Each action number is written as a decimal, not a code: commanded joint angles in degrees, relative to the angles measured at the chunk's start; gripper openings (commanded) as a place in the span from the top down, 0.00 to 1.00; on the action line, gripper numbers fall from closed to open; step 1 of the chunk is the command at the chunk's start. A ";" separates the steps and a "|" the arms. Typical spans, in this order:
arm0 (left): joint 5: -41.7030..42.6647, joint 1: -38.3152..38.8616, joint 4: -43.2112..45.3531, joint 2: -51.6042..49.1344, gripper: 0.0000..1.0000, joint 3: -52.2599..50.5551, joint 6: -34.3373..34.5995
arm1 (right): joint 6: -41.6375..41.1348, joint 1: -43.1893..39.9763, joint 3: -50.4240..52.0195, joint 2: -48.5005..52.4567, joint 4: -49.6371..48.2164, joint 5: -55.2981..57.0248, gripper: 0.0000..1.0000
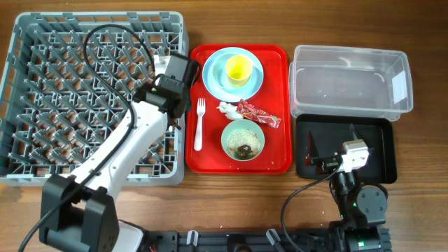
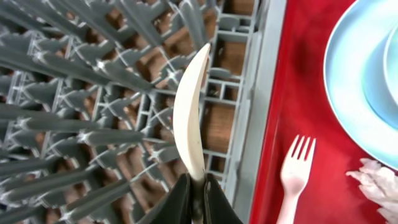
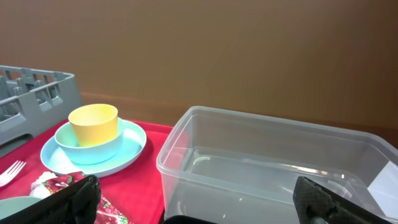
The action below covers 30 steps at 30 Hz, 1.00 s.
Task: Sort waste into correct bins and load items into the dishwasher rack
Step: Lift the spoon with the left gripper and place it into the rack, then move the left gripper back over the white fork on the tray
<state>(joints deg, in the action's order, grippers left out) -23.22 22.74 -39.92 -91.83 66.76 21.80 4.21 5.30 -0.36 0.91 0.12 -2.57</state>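
1. The left claw [image 2: 198,186] is clamped on the handle end of the white spoon [image 2: 189,118]. The wrist view cuts its fingers off at the bottom edge, and from overhead the wrist housing hides both claw and spoon.
2. The spoon shows edge-on, pointing to 12 o'clock over the pegs of the grey rack [image 2: 74,93], near its right wall. Whether it touches a peg cannot be told.
3. The right claw [image 3: 196,186] stands wide apart and holds nothing. Only its dark fingertips [image 3: 78,199] show. From overhead they blend into the black tray [image 1: 381,150].
4. The clear tub [image 1: 350,49] sits at 12 o'clock of the black tray.
5. On the red tray [image 1: 276,157], the yellow cup [image 1: 238,68] sits in a bowl that leaves the plate's wide rim in view.
6. At 6 o'clock of the plate lie the tissue [image 1: 227,110] and wrapper [image 1: 259,114], then the rice bowl [image 1: 231,136] with a brown scrap [image 1: 244,148]. The fork [image 1: 199,122] lies at the bowl's 9 o'clock.
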 commanded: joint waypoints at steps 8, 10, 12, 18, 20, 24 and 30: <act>5.09 -0.37 4.74 -0.13 0.96 -5.09 -0.61 | 0.31 -0.28 0.07 -0.11 -0.20 -0.52 0.00; 6.32 -0.37 4.85 -0.13 0.96 -5.09 -0.61 | 0.28 -0.28 0.07 -0.11 -0.20 -0.52 0.00; 6.29 -0.39 4.83 -0.13 0.88 -5.09 -0.63 | 0.28 -0.28 0.07 -0.11 -0.20 -0.50 0.00; 6.29 -0.42 4.81 -0.13 0.73 -5.09 -0.61 | 0.31 -0.28 0.07 -0.11 -0.20 -0.52 0.00; 6.29 -0.42 4.81 -0.13 0.74 -5.09 -0.61 | 0.31 -0.28 0.07 -0.11 -0.20 -0.52 0.00; 6.34 -0.28 4.79 0.96 0.96 -5.09 -1.07 | 0.31 -0.28 0.07 -0.11 -0.20 -0.52 0.00; 11.08 3.37 1.14 14.91 0.96 -5.09 -0.35 | 0.31 -0.28 0.07 -0.11 -0.20 -0.52 0.01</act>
<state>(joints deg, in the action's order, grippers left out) -16.49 23.70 -37.32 -86.43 61.80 21.10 4.21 5.30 -0.36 0.91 0.12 -2.57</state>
